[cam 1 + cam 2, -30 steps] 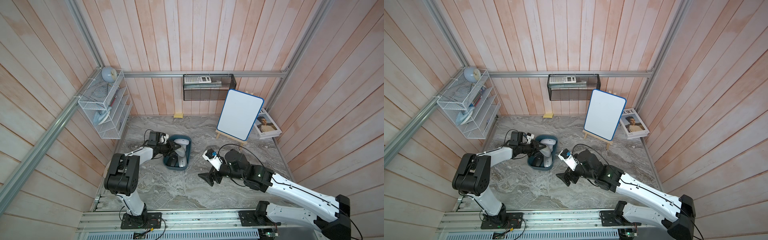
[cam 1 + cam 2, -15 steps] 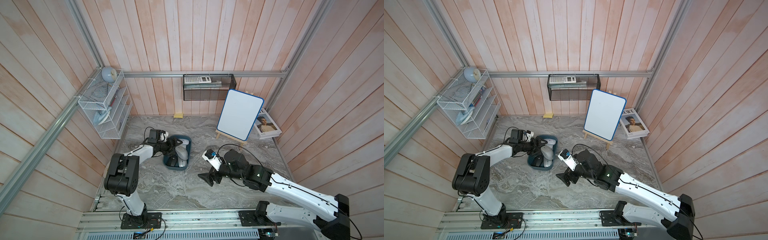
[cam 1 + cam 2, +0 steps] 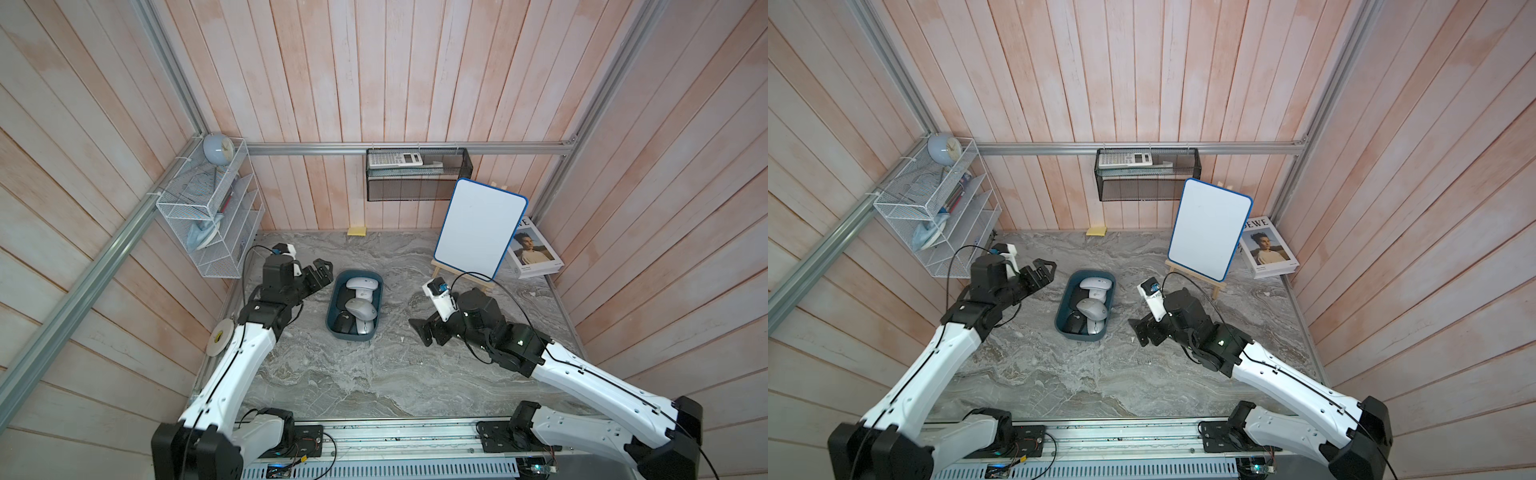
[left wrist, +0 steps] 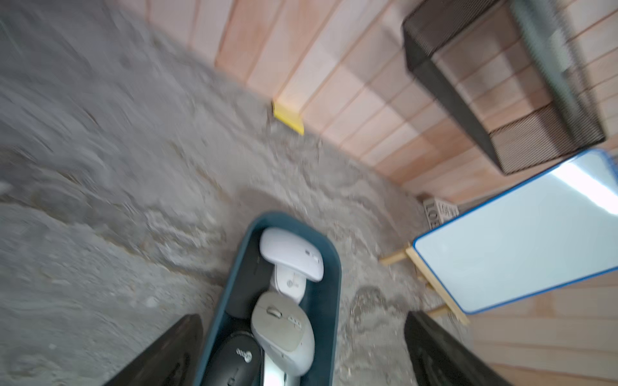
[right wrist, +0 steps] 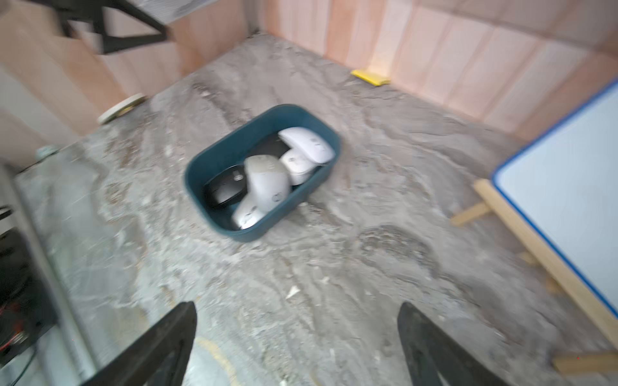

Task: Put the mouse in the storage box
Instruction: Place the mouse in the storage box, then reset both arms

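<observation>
The storage box [image 3: 353, 336] sits on the grey marble tabletop [image 3: 374, 374] between the 2 arms, and it holds at least 5 mice piled against each other; the grey mouse [image 3: 360, 309] lies on top near the middle of the box, tilted over a black mouse [image 3: 343, 323] and a silver mouse [image 3: 365, 329] at the near end; a white mouse [image 3: 360, 284] lies across the far end with a smaller white one tucked against it; the left gripper [image 3: 325, 275] hangs just beside the box's far left corner, its fingers [image 4: 174, 351] spread wide with nothing gripped between them; the right gripper [image 3: 422, 332] hangs high over the tabletop near the box's right side, apart from it, its fingers [image 5: 167, 341] also spread wide and empty; a whiteboard [image 3: 478, 228] leans on a small easel behind the right arm
</observation>
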### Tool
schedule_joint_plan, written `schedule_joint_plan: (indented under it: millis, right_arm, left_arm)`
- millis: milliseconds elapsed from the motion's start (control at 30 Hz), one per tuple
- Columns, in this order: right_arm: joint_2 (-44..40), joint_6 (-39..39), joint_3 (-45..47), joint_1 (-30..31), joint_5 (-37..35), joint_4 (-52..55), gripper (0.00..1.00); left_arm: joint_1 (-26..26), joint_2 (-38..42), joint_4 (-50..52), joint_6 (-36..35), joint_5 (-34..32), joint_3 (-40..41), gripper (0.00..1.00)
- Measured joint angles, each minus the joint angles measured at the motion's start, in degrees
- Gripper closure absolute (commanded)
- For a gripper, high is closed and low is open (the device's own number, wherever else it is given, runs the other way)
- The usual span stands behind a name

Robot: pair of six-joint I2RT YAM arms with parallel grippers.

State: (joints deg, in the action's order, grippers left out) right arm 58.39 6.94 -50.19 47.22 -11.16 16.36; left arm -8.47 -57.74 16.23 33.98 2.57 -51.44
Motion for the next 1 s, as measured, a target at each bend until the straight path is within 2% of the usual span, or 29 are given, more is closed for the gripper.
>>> schedule_joint_plan:
  millis: [67, 167, 267, 433, 533, 633, 767, 867, 933, 1000]
  right_arm:
    - [-0.79, 1.03, 0.96, -4.5, -7.54, -1.4, 0.02]
    - [-1.2, 3.32, 2.86, -13.31, -16.7, -1.81, 0.02]
    - [-1.2, 4.61, 6.86, -21.22, -22.62, -3.06, 0.02]
    - [-1.03, 2.38, 19.37, -25.33, -27.8, -11.74, 0.03]
    - [0.04, 0.72, 26.32, -28.48, -27.45, -20.15, 0.05]
    - [4.33, -0.17, 31.69, -32.37, -25.64, -30.62, 0.05]
    - [11.3, -1.25, 31.69, -36.15, -22.95, -37.99, 0.06]
    - [13.92, -3.02, 31.39, -39.17, -17.73, -46.01, 0.08]
    - [18.14, -2.91, 31.93, -42.53, -13.38, -54.69, 0.14]
    - [26.69, -1.36, 34.71, -47.39, -7.48, -69.29, 0.18]
  left_arm:
    - [0.07, 6.71, -4.11, -2.56, -6.64, 4.59, 0.0]
    - [0.07, 11.08, -10.58, -7.17, -14.88, 12.83, 0.0]
    - [0.07, 11.43, -17.49, -12.37, -20.22, 22.75, 0.0]
    - [0.13, 8.22, -28.7, -21.14, -26.84, 34.49, 0.0]
    - [0.28, 1.51, -37.9, -24.65, -28.59, 36.52, 0.0]
    - [0.46, -8.72, -51.84, -27.52, -29.4, 39.04, 0.0]
    - [2.69, -19.76, -65.31, -29.94, -26.75, 41.0, 0.0]
    - [5.51, -29.59, -77.64, -30.03, -24.02, 40.57, 0.0]
    - [6.08, -33.24, -79.78, -30.18, -21.97, 40.3, 0.0]
    - [6.12, -32.41, -79.3, -30.97, -19.12, 40.02, 0.0]
